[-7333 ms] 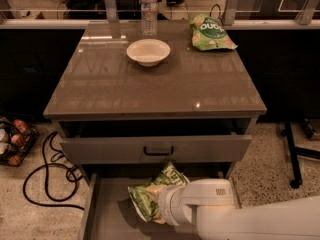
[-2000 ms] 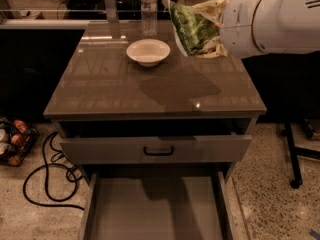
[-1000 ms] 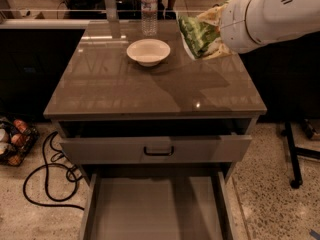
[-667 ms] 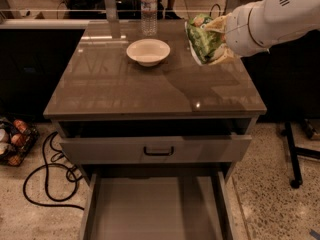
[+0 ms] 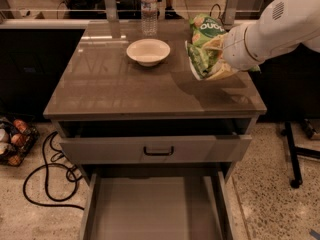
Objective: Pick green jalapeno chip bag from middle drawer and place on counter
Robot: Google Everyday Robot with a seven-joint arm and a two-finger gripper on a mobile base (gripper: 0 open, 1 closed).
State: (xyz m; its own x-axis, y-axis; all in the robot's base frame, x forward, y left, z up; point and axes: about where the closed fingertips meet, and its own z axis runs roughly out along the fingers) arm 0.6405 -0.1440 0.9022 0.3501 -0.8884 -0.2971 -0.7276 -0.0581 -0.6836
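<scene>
1. The bag sat tilted at the end of the white arm, over the right rear part of the bench. I could not tell whether its lower edge touched the top or hung just above it. A dark shadow lay on the bench right under it.
2. The gripper was clamped on the right side of the bag and mostly buried in the crinkled film. The arm reached in from the upper right of my view.
3. A pale bag with big white letters lay just behind the held one. The two overlapped from my angle, and I could not tell whether they touched.
4. A white bowl stood upright on the bench left of the bag, apart from it. A clear bottle stood upright behind the bowl, near the rear edge.
5. Below the bench top, the top drawer stood slightly out, with its black handle facing me.
6. The middle drawer was pulled well out at the bottom of my view, with its grey floor showing. It was well apart from the bag.
7. On the floor, a black cable looped left of the cabinet. A basket sat at the left edge, and a black stand stood on the right.
</scene>
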